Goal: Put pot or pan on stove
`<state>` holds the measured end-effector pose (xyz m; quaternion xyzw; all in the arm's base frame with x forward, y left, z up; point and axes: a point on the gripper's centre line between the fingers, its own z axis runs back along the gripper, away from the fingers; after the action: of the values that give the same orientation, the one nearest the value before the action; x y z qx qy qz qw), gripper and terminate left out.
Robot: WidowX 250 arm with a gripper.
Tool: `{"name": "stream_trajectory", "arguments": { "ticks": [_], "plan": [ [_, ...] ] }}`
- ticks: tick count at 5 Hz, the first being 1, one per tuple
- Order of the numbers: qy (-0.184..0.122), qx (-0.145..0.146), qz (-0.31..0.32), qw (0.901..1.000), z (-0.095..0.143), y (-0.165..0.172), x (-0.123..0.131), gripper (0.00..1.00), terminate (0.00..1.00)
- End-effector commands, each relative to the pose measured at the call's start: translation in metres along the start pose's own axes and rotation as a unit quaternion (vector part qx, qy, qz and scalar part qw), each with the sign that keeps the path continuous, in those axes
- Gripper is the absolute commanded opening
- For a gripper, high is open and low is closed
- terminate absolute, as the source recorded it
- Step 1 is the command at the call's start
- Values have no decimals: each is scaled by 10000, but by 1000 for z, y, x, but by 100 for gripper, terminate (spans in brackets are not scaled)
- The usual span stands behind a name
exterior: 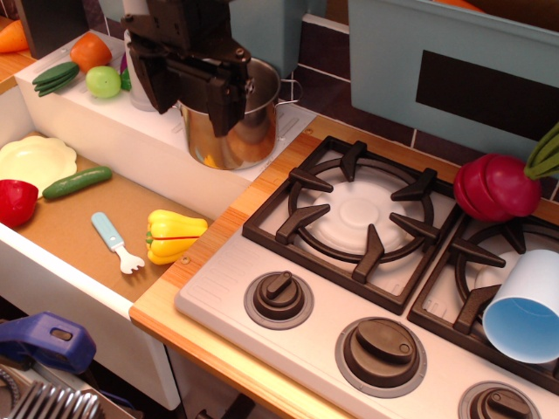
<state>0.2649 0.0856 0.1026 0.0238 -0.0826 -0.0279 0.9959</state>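
Note:
The shiny steel pot (pixel 253 131) stands on the white ledge (pixel 131 131) at the back left, just left of the stove, with a wire loop handle showing at its right rim. The stove (pixel 223 284) has a light-grey top, black grates and brown knobs; its left burner (pixel 362 209) is bare. My black gripper (pixel 194 109) hangs over the pot's front-left rim. Its two fingers stand apart, one (pixel 159 87) left of the pot and one (pixel 227 105) in front of its wall. They hide part of the rim, and I see no grip on it.
A red radish (pixel 493 185) and a tipped light-blue cup (pixel 527 305) lie on the right burner. In the sink tray lie a yellow pepper (pixel 173 236), a blue fork (pixel 118 243), a cucumber (pixel 77 182), a yellow plate (pixel 35 161) and a tomato (pixel 16 201). Vegetables (pixel 92 65) sit on the ledge.

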Motion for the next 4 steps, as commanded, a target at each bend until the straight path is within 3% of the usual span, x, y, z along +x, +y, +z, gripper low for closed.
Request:
{"name": "stream_trajectory", "arguments": {
  "ticks": [1, 2, 3, 4],
  "plan": [
    [-436, 125, -805, 9957, 0, 13, 5, 100, 0],
    [-714, 155, -1114, 9911, -10, 19, 9, 100, 0],
    [-999, -35, -1302, 9864, -26, 21, 23, 100, 0],
    [-1087, -84, -1384, 9844, -34, 17, 37, 100, 0]
  ]
}}
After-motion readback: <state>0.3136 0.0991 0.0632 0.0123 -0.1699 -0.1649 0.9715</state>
